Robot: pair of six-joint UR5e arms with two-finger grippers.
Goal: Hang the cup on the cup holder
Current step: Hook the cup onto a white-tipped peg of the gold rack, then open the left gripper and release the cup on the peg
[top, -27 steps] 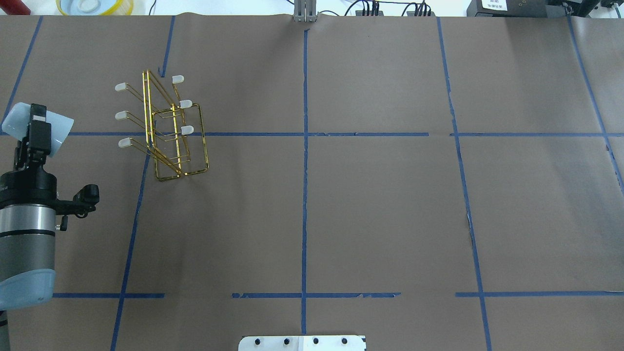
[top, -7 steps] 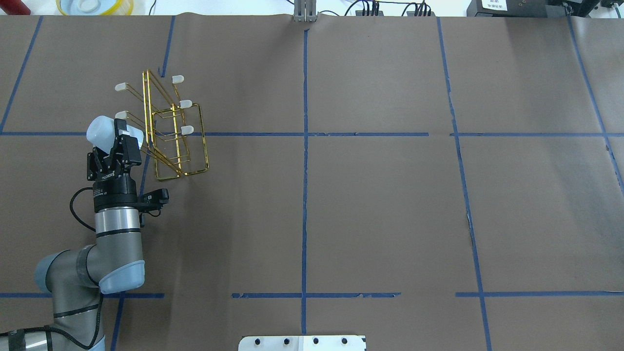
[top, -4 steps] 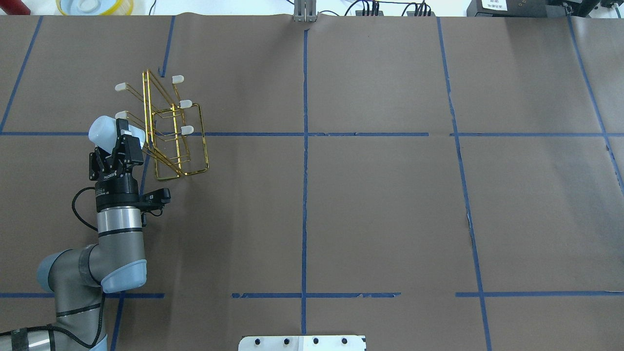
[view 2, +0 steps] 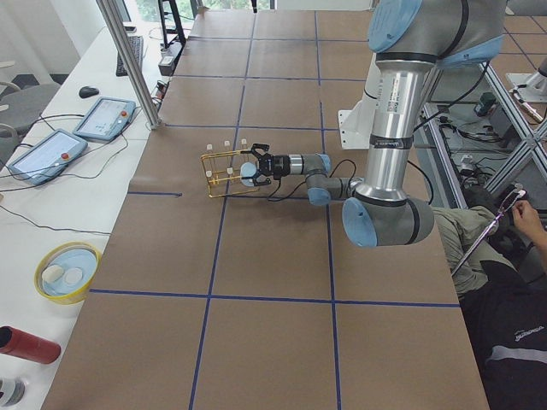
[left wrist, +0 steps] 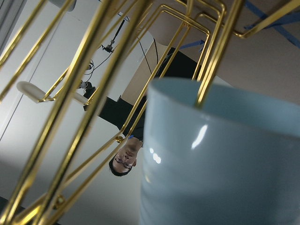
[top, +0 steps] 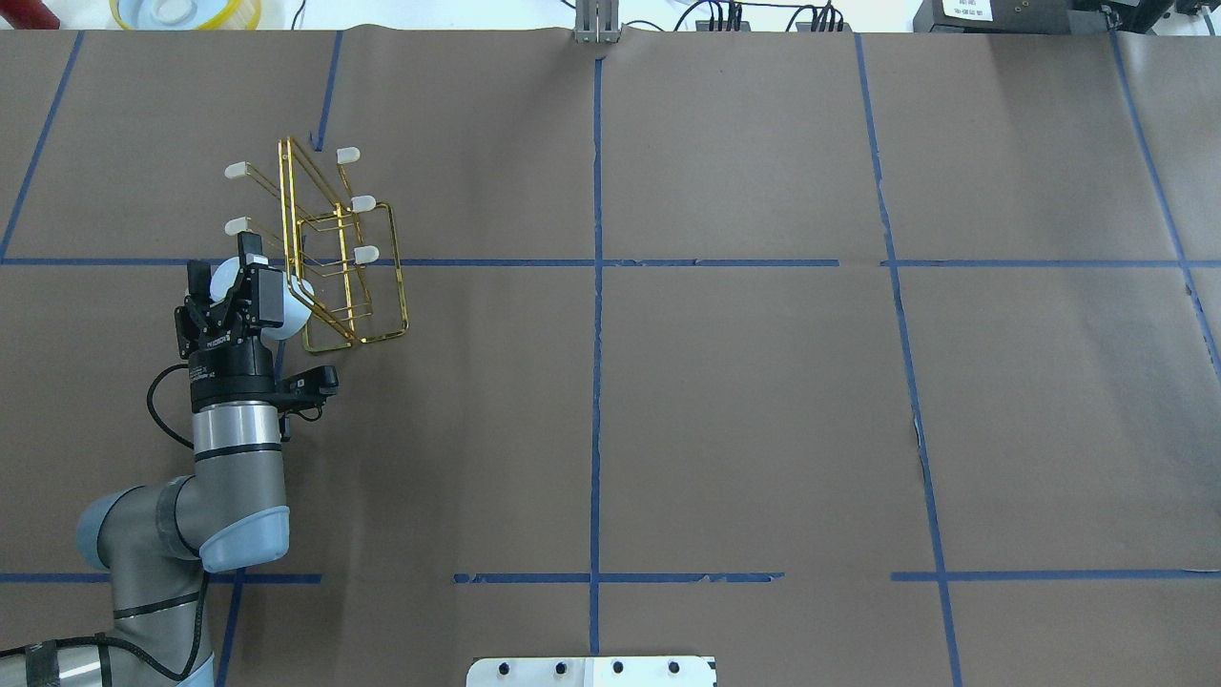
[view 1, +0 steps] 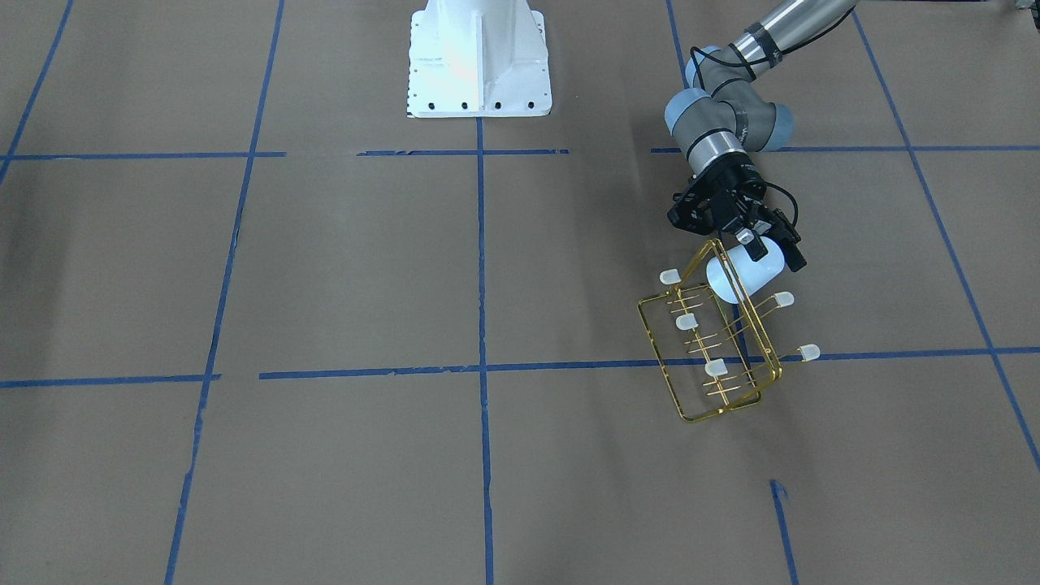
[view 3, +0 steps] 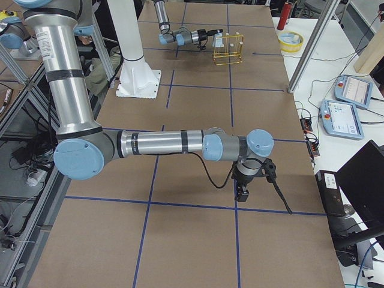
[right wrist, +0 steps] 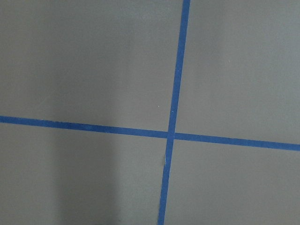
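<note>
The pale blue cup [top: 294, 315] lies on its side between the open fingers of my left gripper [top: 238, 283] at the near left corner of the gold cup holder [top: 284, 200]. In the front view the cup [view 1: 741, 275] sits against the rack [view 1: 723, 410], its mouth towards the frame, with the gripper [view 1: 768, 252] just behind it. In the left wrist view a gold prong [left wrist: 220, 47] runs into the mouth of the cup [left wrist: 220, 164]. The right gripper [view 3: 242, 193] shows in the right side view, low over the table; I cannot tell if it is open.
A yellow-rimmed bowl [top: 186, 11] sits beyond the far left table edge. The robot's white base plate [top: 591, 671] is at the near edge. The table is brown paper with blue tape lines [right wrist: 174, 136]. Tablets [view 2: 102, 118] lie on the side desk.
My left gripper brought the cup in from the far left to the rack. In the last half second it turned and lowered the cup over the nearest left prong, hiding that prong's cap.
</note>
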